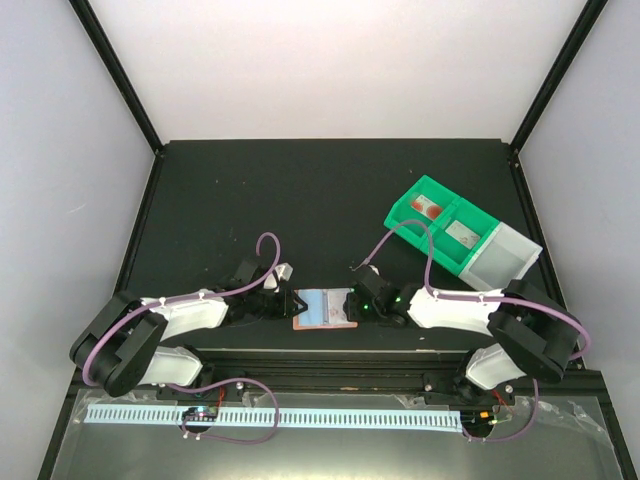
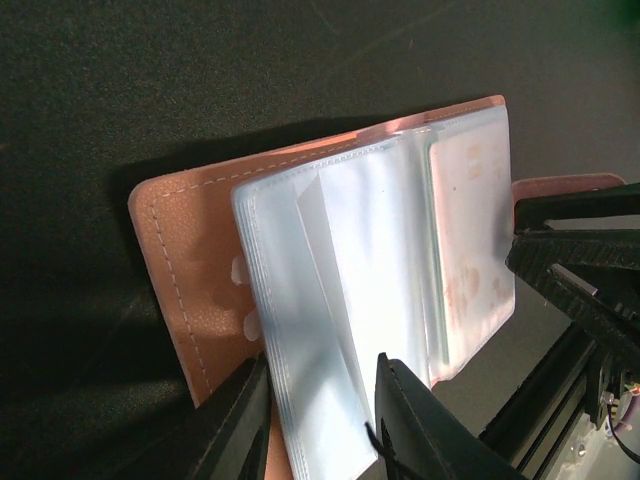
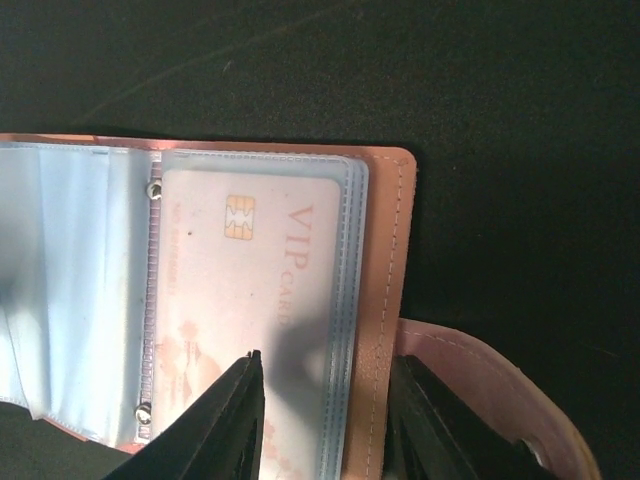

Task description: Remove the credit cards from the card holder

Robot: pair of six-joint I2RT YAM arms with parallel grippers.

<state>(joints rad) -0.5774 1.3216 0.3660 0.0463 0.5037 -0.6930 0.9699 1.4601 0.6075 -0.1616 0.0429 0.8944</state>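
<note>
Left claw (image 2: 320, 440): fingers apart, one on each side of the near corner of the clear sleeves. Whether they pinch the sleeves I cannot tell.

Right claw (image 3: 325, 430): fingers apart, clamped on nothing. One finger lies over the sleeved card, the other beyond the cover's right edge, above the snap tab (image 3: 480, 380).

Card holder (image 1: 323, 310): salmon-pink, lying open and flat between my two claws, close to the near edge of the worktop (image 1: 250, 200). Its stitched left edge is bare. The sleeves fan up from the spine.

Credit card (image 3: 250, 290): pale, marked VIP, with a chip. It sits inside the top sleeve of the right-hand page, its right edge short of the sleeve's border.

Green bin (image 1: 398, 217): far right and well apart from the holder, with a clear tub (image 1: 500, 255) against it.

Room: dark worktop stretches from the holder to the back wall. On the near side only a narrow strip separates the holder from the frame rail.
</note>
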